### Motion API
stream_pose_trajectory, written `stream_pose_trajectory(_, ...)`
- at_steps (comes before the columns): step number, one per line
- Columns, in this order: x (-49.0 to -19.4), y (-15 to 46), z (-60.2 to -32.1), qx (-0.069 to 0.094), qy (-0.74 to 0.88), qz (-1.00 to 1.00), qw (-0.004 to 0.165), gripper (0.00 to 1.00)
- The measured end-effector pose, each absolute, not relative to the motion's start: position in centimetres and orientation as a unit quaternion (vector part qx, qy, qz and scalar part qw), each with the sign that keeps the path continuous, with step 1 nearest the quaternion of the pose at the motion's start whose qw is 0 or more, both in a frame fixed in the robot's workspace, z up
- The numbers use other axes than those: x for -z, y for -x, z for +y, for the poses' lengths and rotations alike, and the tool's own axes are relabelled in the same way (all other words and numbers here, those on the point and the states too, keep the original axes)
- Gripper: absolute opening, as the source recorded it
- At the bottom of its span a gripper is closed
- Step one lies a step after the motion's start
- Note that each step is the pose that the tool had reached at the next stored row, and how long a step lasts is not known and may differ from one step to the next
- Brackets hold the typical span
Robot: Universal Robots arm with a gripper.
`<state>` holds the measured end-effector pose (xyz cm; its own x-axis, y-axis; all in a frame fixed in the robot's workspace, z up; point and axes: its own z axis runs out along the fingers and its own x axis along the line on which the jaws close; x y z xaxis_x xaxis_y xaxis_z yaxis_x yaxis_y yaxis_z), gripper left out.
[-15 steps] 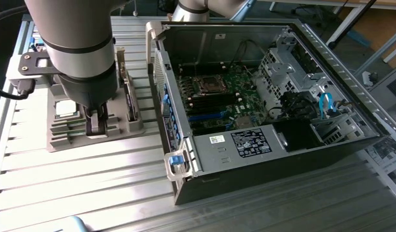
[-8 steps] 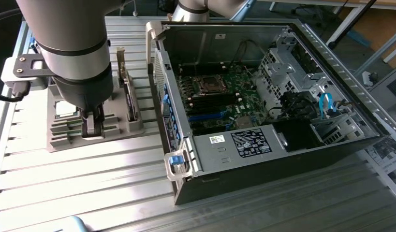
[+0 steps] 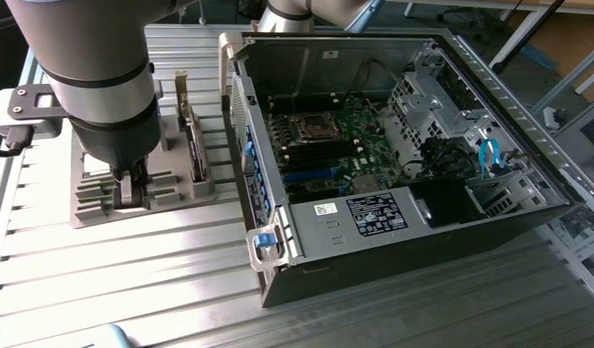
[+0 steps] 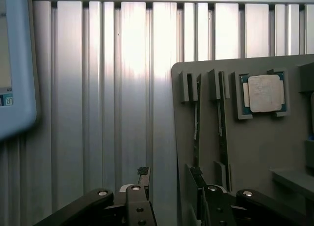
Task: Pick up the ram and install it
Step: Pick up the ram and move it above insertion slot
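table: ribbed aluminium slats, strong glare, carries everything
room: bars and clutter past the table edge at the exterior view's right, too dim to name
tray: grey slotted holder flat on the table, at the exterior view's left, just beside the pc case
ram: thin stick on edge in the slot nearest the tray's edge
second stick: next slot over, parallel to the ram
gripper: fingers spread wide, nothing clamped; low at the tray's edge, one finger over bare table, the other in line with the ram's slot; can't tell if it touches the ram
arm: straight down over the tray, hides only the middle of the slots in the exterior view
processor: square silver chip in its own pocket, beyond the second stick
pc case: on its side, lid off, motherboard exposed, blue cable by the drive cage
in the way: flat part standing on edge in the tray, between arm and case
light blue object: well apart from the tray
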<state>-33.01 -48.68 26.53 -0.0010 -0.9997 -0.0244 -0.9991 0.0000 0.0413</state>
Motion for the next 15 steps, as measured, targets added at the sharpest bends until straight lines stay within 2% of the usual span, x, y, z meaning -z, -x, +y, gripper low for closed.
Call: stream_pose_trajectory(15,-25.92,34.06,-48.68,0.023,-0.707,-0.707,0.006,0.44)
